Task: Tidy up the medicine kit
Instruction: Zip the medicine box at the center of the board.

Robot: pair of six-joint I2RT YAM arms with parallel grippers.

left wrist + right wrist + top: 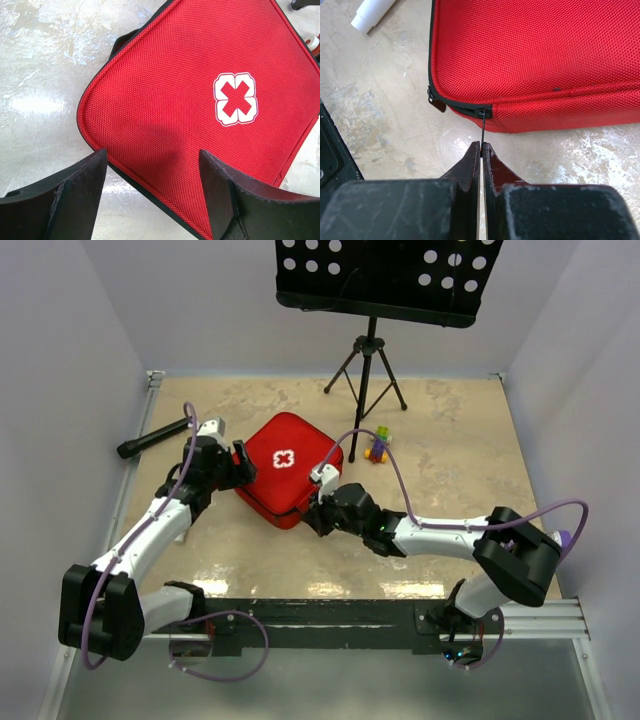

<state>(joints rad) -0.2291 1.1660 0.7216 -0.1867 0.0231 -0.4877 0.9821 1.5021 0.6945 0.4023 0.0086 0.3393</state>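
The right gripper [481, 147] has its jaws pressed together on the thin black zipper pull [483, 129], which runs taut from the slider [481, 111] on the side wall of the medicine kit [535, 55]. Very little material sits between the fingers, so the likeliest failure is the pull slipping free, above all if the arm tugs at an angle to the zip track. A tug away from the case instead of along the seam would probably drag the whole kit across the table [450, 440] without moving the slider. The rounded corner just beside the slider is another place where the zip may bind.

The left gripper [152, 155] stands wide open and grips nothing. Its fingers straddle a corner of the lid from above, and whether they touch the fabric cannot be told. Nothing visibly pins the case against a pull.

The kit lies flat near the middle of the table, lid up, white cross [235, 98] facing up. It sits between the two grippers: the right one just beside its near edge, joined to it only through the pull, the left one over its left corner
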